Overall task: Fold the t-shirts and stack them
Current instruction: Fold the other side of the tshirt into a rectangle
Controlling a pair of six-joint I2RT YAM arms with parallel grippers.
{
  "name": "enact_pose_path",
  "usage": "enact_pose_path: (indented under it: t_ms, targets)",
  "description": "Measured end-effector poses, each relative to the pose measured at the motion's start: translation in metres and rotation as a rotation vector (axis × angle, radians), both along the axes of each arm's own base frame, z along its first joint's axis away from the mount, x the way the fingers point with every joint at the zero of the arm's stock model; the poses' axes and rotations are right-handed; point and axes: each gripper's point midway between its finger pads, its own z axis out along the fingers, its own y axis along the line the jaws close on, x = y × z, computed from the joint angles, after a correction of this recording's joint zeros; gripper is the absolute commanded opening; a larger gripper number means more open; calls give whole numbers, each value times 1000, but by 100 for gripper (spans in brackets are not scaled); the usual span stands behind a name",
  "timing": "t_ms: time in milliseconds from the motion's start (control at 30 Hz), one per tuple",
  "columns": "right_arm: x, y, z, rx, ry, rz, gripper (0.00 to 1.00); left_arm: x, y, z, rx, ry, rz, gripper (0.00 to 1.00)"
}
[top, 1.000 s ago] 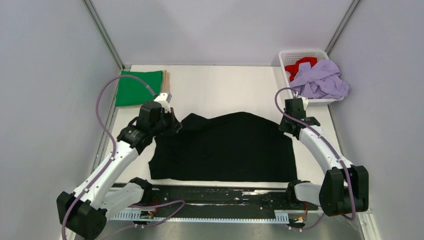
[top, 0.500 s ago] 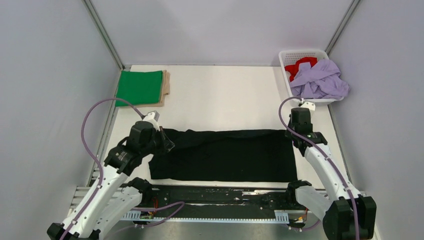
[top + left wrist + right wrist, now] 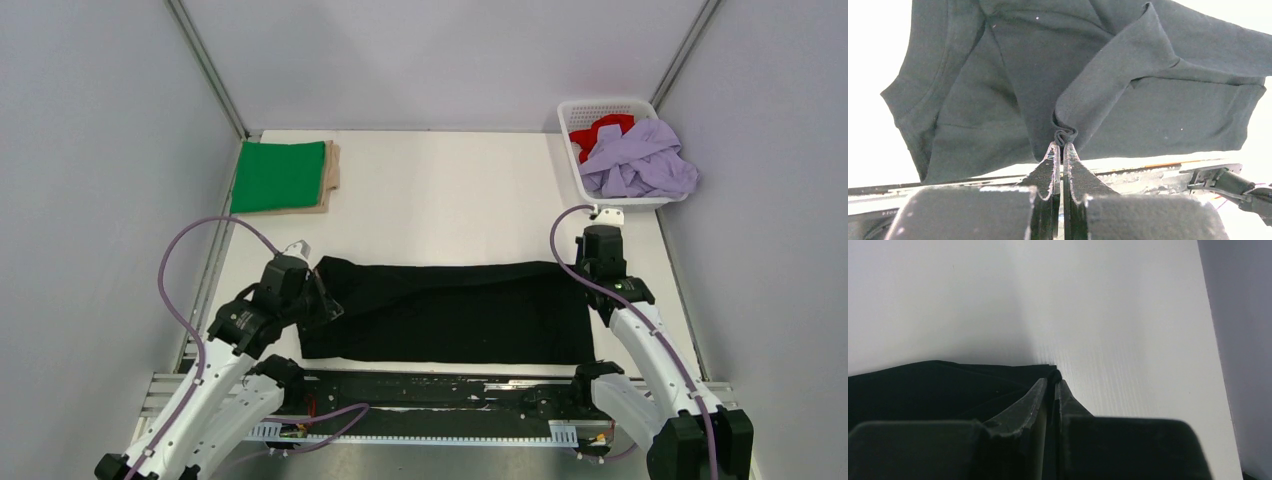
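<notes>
My left claw (image 3: 1062,146) is pinched shut on a small bunched fold of the black t-shirt (image 3: 450,310). In the left wrist view the cloth puckers right at the fingertips, and a ridge of fabric runs up and away from them toward the right. Beyond that ridge the shirt spreads out in flat layers, with a ribbed, curved edge showing on the left.

My right claw (image 3: 1052,382) has its fingers drawn together with only a thin slit between them, and a nub of the same black cloth is caught at the tips. This is the shirt's far right corner. The claw is raised above the worktop (image 3: 440,200), with bare white surface stretching away past it.

From above, the black t-shirt lies as a wide folded band across the near part of the worktop, with my left claw at its left end and my right claw at its right end. A crease slants across the top layer from the left end.

In the far left corner, well apart from the black one, a folded green t-shirt (image 3: 280,175) rests on a tan t-shirt (image 3: 333,175) whose edge peeks out along its right side. In the far right corner stands a white basket (image 3: 575,110). It holds a red t-shirt (image 3: 600,130), and a crumpled lilac t-shirt (image 3: 640,165) spills over its right rim.
</notes>
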Motion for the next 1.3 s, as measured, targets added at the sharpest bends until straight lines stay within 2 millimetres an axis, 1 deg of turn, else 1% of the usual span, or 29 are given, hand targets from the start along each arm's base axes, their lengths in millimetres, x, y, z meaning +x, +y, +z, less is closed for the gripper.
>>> enact_pose_path:
  t_ms: [67, 100, 133, 167, 200, 233, 267, 300, 333, 367, 400, 433, 500, 567, 667, 700, 767, 833, 900, 967, 1033, 1100, 1167, 1300]
  targets:
    - [0, -2, 1, -13, -3, -1, 9, -5, 1, -3, -9, 18, 17, 6]
    - [0, -3, 2, -20, -5, -3, 11, -8, 2, -5, -14, 26, 25, 7]
    - [-1, -4, 3, -26, -9, -6, 19, -11, 3, -7, -19, 36, 30, 10]
    - [-1, -5, 4, -29, -17, -9, 23, -15, 3, -10, -26, 49, 37, 13]
    - [-2, -6, 7, -33, -28, -11, 22, -19, 4, -13, -31, 60, 39, 15]
    - [-3, -7, 11, -36, -45, -10, 23, -24, 4, -17, -35, 79, 42, 22]
    - [-5, -8, 15, -36, -65, -10, 34, -30, 6, -21, -36, 99, 46, 27]
    - [-6, -8, 20, -37, -87, -12, 64, -36, 7, -23, -36, 117, 46, 42]
    - [-7, -10, 26, -35, -115, -20, 98, -41, 7, -25, -42, 133, 46, 49]
    - [-9, -11, 34, -33, -150, -30, 100, -45, 7, -25, -48, 144, 43, 64]
    - [-11, -14, 41, -33, -184, -45, 100, -48, 7, -25, -54, 150, 35, 72]
    - [-14, -17, 49, -39, -215, -59, 100, -51, 6, -25, -59, 155, 27, 92]
    - [-17, -21, 59, -40, -261, -88, 100, -55, 4, -24, -67, 168, 3, 99]
    - [-21, -26, 68, -33, -306, -129, 100, -59, 0, -19, -80, 183, -25, 100]
    - [-27, -35, 80, -1, -377, -223, 100, -54, -6, -3, -91, 160, -61, 100]
    - [-28, -38, 83, 23, -404, -262, 100, -49, -8, 4, -94, 140, -73, 100]
    - [-29, -40, 89, 104, -474, -348, 100, -33, -16, 14, -103, 91, -97, 100]
    - [-27, -35, 92, 179, -509, -362, 100, -14, -26, 15, -104, 75, -116, 100]
    - [-20, -21, 91, 256, -512, -314, 100, 9, -39, 7, -92, 96, -142, 100]
    - [-10, 1, 84, 329, -470, -223, 100, 35, -51, -9, -59, 138, -167, 100]
    - [-4, 16, 75, 369, -417, -161, 100, 58, -61, -32, -23, 184, -191, 100]
    - [-1, 31, 64, 408, -356, -104, 100, 72, -67, -50, 1, 207, -210, 100]
    - [1, 43, 55, 441, -307, -59, 100, 80, -70, -67, 20, 223, -228, 100]
    - [0, 54, 53, 476, -282, -10, 100, 89, -74, -89, 36, 238, -255, 100]
